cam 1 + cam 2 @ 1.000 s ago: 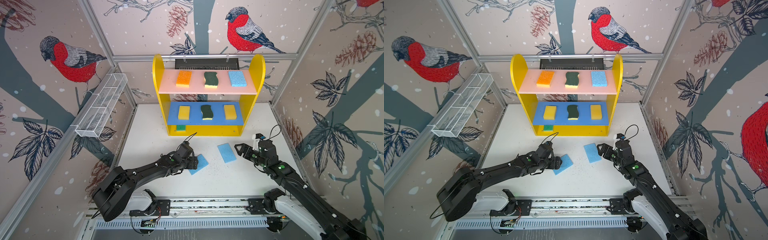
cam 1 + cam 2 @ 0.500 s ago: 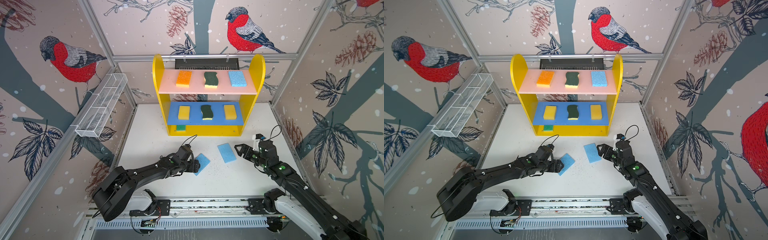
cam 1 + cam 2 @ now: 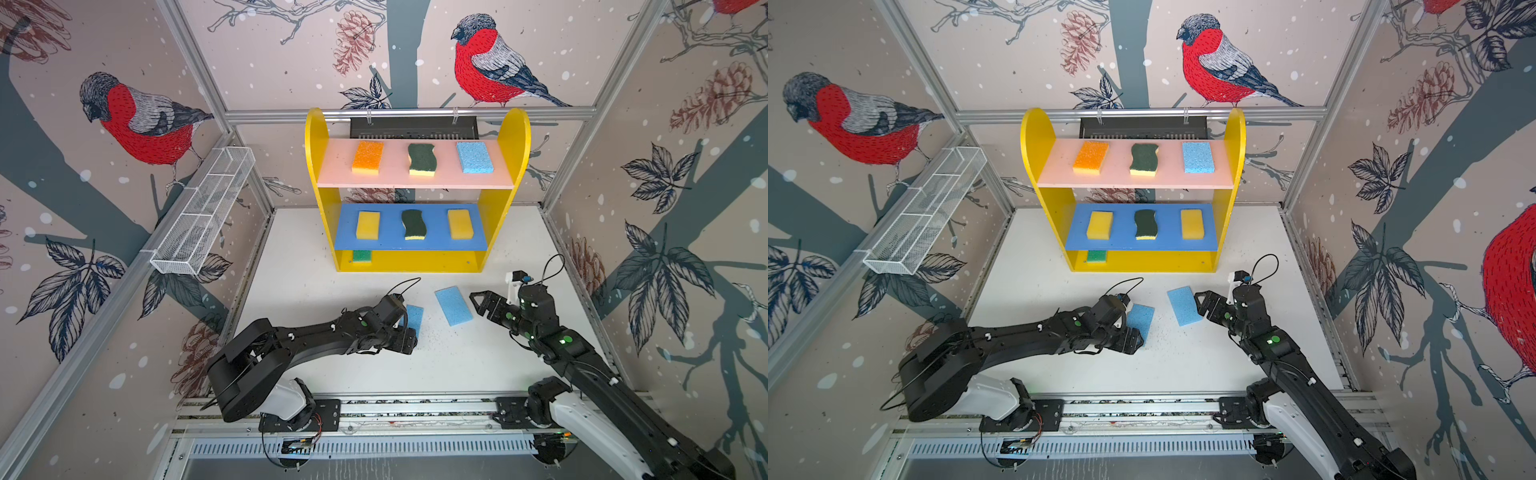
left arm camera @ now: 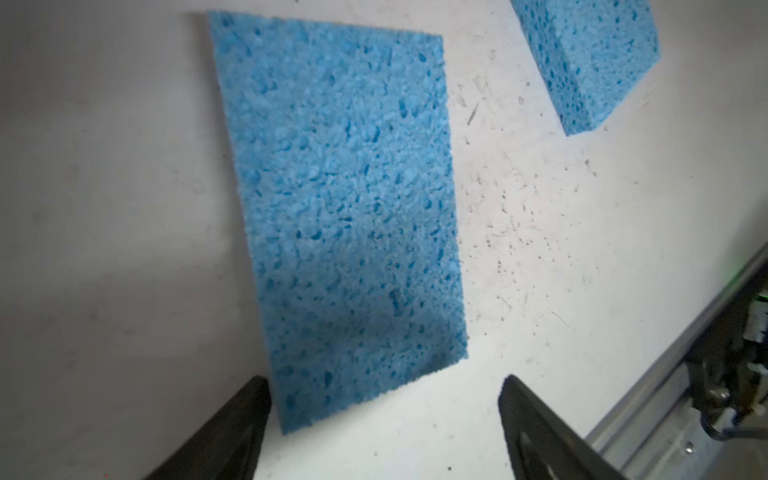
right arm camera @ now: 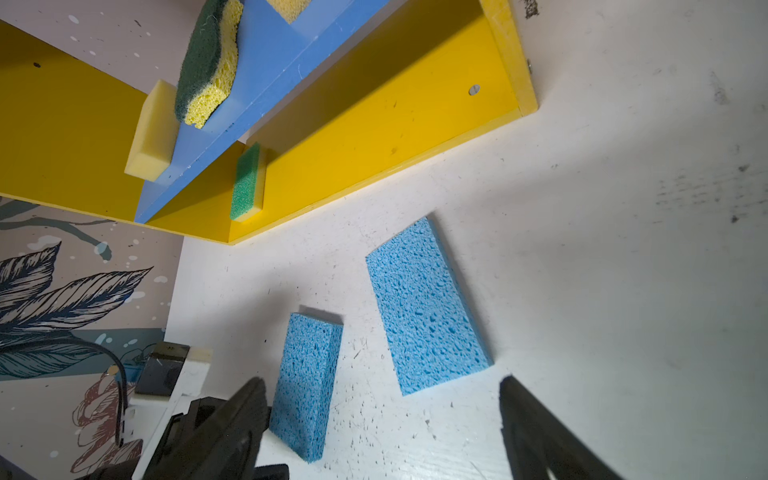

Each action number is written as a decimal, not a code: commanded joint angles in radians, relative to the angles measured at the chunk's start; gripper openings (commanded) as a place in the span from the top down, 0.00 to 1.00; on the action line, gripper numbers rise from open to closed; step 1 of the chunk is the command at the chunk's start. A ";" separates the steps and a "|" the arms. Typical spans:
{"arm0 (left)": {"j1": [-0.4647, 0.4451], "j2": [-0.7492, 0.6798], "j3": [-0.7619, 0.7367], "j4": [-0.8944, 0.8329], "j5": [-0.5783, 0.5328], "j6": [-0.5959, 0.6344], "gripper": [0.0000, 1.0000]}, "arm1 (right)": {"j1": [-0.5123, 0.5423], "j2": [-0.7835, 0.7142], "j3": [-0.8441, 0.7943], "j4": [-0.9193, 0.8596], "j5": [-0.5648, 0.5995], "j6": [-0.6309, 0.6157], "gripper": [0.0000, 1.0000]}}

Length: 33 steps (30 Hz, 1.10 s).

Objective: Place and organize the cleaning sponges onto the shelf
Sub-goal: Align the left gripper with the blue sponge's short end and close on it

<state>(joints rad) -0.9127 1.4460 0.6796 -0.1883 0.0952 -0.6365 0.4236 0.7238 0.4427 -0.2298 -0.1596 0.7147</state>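
Two light blue sponges lie on the white table in front of the shelf (image 3: 513,166). My left gripper (image 3: 409,337) (image 4: 384,415) is open, with the near corner of one sponge (image 3: 414,318) (image 4: 345,208) between its fingers, close to one pad. My right gripper (image 3: 477,305) (image 5: 382,415) is open just right of the other sponge (image 3: 454,305) (image 5: 428,307), not touching it. The pink board holds an orange sponge (image 3: 368,157), a scourer (image 3: 422,159) and a blue sponge (image 3: 475,157). The blue board holds two yellow sponges and a scourer (image 3: 414,224). A green sponge (image 3: 362,256) sits on the base.
A white wire-mesh basket (image 3: 203,216) hangs on the left wall. A black box (image 3: 413,126) is mounted behind the shelf top. A metal rail (image 3: 415,409) runs along the table's front edge. Dark crumbs dot the table near the blue sponges.
My left gripper's jaws have spread wider and it has drawn back toward the front. The sponge by it has turned from diagonal to nearly square with the shelf. The right arm has barely moved.
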 commanded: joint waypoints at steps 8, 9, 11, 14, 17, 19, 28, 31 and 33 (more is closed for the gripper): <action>-0.078 -0.003 0.047 -0.090 -0.219 -0.084 0.07 | 0.000 -0.008 0.014 -0.019 0.014 -0.015 0.12; -0.091 0.007 0.049 -0.088 -0.222 -0.084 0.06 | 0.000 -0.009 0.014 -0.018 0.014 -0.017 0.12; -0.122 0.041 0.062 -0.096 -0.239 -0.084 0.06 | 0.000 -0.006 0.016 -0.017 0.014 -0.018 0.12; -0.160 0.100 0.097 -0.125 -0.267 -0.090 0.05 | 0.000 -0.004 0.014 -0.016 0.011 -0.018 0.12; -0.175 0.129 0.109 -0.110 -0.263 -0.109 0.05 | -0.001 -0.006 0.017 -0.021 0.009 -0.018 0.12; -0.175 0.133 0.108 -0.101 -0.260 -0.121 0.05 | 0.000 -0.013 0.021 -0.030 0.012 -0.021 0.12; -0.184 0.193 0.132 -0.133 -0.309 -0.135 0.05 | -0.002 -0.025 0.007 -0.036 0.023 -0.027 0.11; -0.198 0.200 0.133 -0.141 -0.313 -0.136 0.06 | -0.003 -0.028 0.006 -0.043 0.030 -0.032 0.11; -0.210 0.201 0.137 -0.159 -0.321 -0.134 0.07 | -0.003 -0.031 0.005 -0.046 0.032 -0.035 0.11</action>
<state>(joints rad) -1.1130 1.6363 0.8177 -0.2741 -0.2588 -0.7528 0.4206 0.6971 0.4500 -0.2680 -0.1425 0.7029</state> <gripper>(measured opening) 0.939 0.890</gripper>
